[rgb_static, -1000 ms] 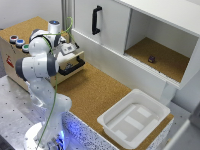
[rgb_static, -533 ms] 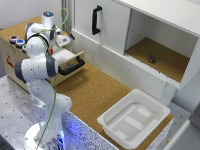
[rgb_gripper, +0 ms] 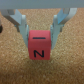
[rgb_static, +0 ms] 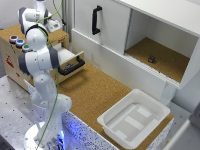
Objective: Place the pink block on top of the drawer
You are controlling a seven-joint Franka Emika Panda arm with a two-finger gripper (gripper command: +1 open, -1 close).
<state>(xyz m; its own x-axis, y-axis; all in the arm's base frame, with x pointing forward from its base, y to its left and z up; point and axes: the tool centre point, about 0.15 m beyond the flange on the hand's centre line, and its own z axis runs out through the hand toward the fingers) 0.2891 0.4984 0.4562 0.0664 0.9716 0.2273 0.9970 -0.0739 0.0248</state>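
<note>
In the wrist view the pink block (rgb_gripper: 40,45), marked with a black N, sits between my gripper's (rgb_gripper: 40,30) two pale fingers (rgb_gripper: 22,24), which press on its sides. Cork-brown surface fills the view beneath it. In the exterior view my gripper (rgb_static: 54,25) hovers over the cork top of the small wooden cabinet (rgb_static: 12,31) at the exterior view's left; the block is too small to make out there. The drawer (rgb_static: 70,61) with its black bar handle (rgb_static: 72,67) stands pulled open below, partly behind my arm.
Small blue, red and green pieces (rgb_static: 20,42) rest on the cabinet top. A large white cupboard with a vertical black handle (rgb_static: 96,20) stands behind, with a small dark object (rgb_static: 151,59) in its open compartment. A white bin (rgb_static: 135,117) lies at the front right.
My arm has risen from in front of the open drawer and swung back over the cabinet's cork top. The drawer stays open.
</note>
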